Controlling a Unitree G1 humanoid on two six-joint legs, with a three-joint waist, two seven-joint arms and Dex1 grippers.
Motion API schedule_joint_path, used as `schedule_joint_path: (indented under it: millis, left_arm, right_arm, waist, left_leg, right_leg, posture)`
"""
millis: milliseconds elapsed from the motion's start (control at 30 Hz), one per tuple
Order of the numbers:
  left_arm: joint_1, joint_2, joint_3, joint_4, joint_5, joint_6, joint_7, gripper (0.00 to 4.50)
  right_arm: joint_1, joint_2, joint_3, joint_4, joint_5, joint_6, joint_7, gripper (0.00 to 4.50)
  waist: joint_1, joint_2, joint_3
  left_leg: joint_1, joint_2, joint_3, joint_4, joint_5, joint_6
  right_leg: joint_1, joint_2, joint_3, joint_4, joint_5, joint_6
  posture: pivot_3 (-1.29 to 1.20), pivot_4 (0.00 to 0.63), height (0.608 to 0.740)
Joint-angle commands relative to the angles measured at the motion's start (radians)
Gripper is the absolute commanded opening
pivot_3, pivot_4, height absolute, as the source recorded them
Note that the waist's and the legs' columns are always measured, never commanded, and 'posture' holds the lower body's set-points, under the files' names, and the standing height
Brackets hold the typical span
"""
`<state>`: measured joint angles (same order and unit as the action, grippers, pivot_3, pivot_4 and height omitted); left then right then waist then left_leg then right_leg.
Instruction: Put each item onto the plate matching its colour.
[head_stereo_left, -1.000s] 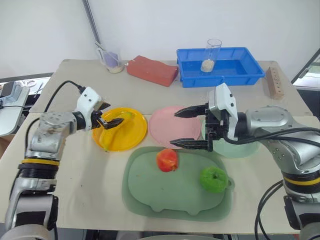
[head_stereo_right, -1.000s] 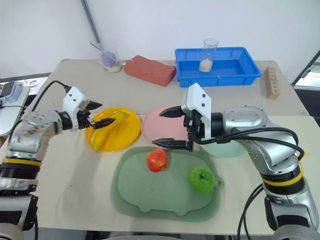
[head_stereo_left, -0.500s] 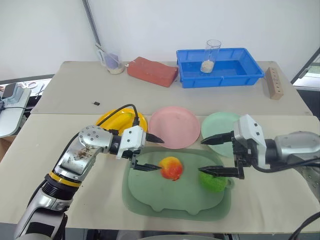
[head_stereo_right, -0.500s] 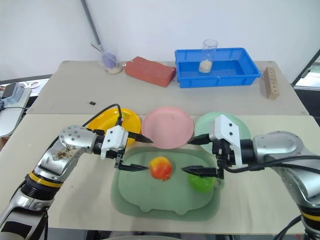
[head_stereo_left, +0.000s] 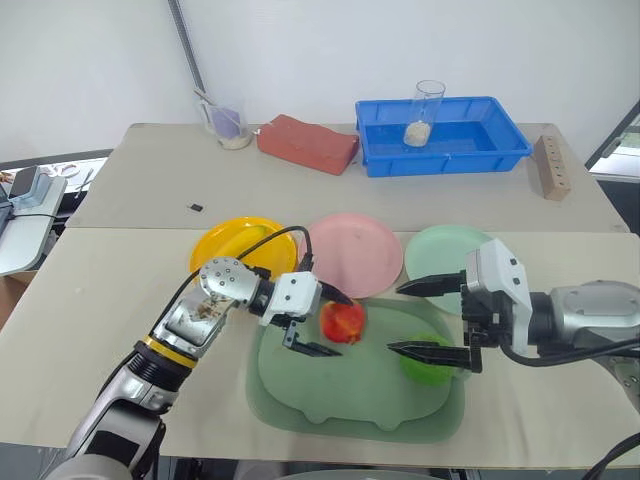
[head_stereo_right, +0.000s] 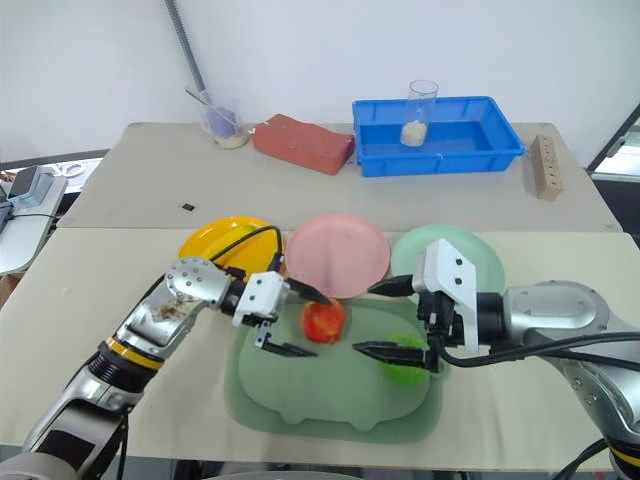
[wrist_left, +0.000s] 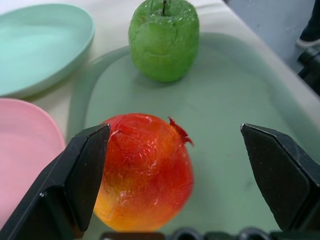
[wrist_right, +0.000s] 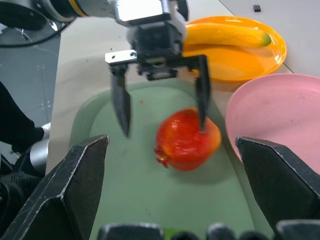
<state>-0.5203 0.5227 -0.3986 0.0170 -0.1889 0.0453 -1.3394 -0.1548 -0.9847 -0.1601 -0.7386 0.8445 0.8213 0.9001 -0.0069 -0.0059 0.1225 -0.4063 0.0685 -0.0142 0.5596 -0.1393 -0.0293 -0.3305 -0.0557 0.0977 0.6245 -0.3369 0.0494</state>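
Left wrist view shows the left gripper (wrist_left: 172, 165) with its two black fingers spread wide around the red-and-yellow fruit (wrist_left: 144, 170), one finger touching or nearly touching the fruit's side and the other well clear, so the fruit sits off-centre in the gap. The fruit lies on the sage-green tray (head_stereo_left: 340, 385), just beside the pink plate (head_stereo_left: 355, 250), its matching target. A good grasp likely calls for shifting the gripper sideways to centre the fruit before closing, since a one-sided squeeze could roll it away. The right gripper (head_stereo_left: 428, 320), fingers also spread and holding nothing, hovers by the green apple (wrist_left: 164, 37), near the mint green plate (head_stereo_left: 440, 250). The banana (wrist_right: 227, 34) already lies on the yellow plate (wrist_right: 240, 67).
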Motion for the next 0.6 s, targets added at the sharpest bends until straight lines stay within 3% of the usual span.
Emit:
schedule_joint_path:
  millis: [33, 467, 600]
  left_arm:
    - [-0.02, -0.017, -0.007, 0.04, 0.038, -0.058, 0.015, 4.44]
    - [-0.019, -0.027, -0.011, 0.198, 0.155, -0.349, 0.079, 4.44]
    - [-0.022, -0.033, -0.003, 0.223, 0.159, -0.377, 0.092, 3.21]
  right_arm:
    - [-0.013, -0.006, -0.029, -0.022, 0.027, 0.006, -0.02, 4.5]
    - [-0.057, 0.009, 0.002, -0.001, 0.039, 0.009, -0.035, 4.5]
    - [-0.079, 0.013, 0.01, 0.012, 0.046, 0.015, -0.043, 4.5]
  waist:
    - [-0.001, 0.0, 0.0]
    - [-0.003, 0.0, 0.0]
    - [-0.004, 0.001, 0.0]
  left_leg:
    - [0.0, 0.0, 0.0, 0.0, 0.0, 0.0]
    - [0.001, 0.0, 0.0, 0.0, 0.0, 0.0]
    - [0.001, 0.0, 0.0, 0.0, 0.0, 0.0]
  right_leg:
    - [0.0, 0.0, 0.0, 0.0, 0.0, 0.0]
    - [0.001, 0.0, 0.0, 0.0, 0.0, 0.0]
    - [0.001, 0.0, 0.0, 0.0, 0.0, 0.0]
  posture:
    - [0.0, 0.15, 0.74]
    - [0.0, 0.15, 0.74]
    - [0.0, 0.15, 0.74]
